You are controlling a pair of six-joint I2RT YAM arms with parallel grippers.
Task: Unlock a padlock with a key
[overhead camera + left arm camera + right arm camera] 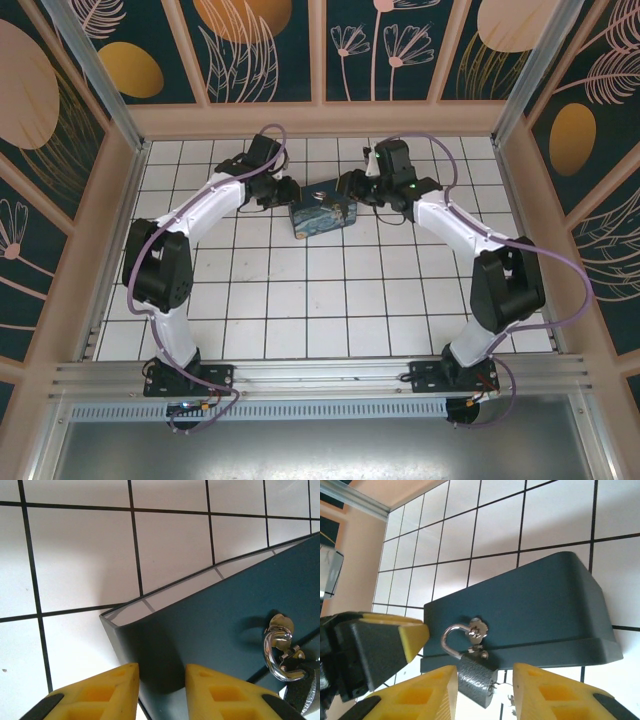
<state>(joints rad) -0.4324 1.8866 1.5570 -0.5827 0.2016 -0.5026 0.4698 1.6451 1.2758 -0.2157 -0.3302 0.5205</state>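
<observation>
Right end effector (485, 676): yellow moulded pads (420, 695) partly spread, padlock (476, 684) between them, right pad clear of it. Padlock body is dark, grainy and blocky. Its thin curved silver shackle (449, 639) is hooked at a shiny hasp (478, 629) on a smooth matte teal box (535, 605) with rounded corners. Left end effector (162, 672): narrow gap astride the box corner, cannot tell if gripping. Table (555, 515) has glossy white tiles with black grout.

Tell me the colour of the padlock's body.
Padlock: dark grey, best in right wrist view.
</observation>
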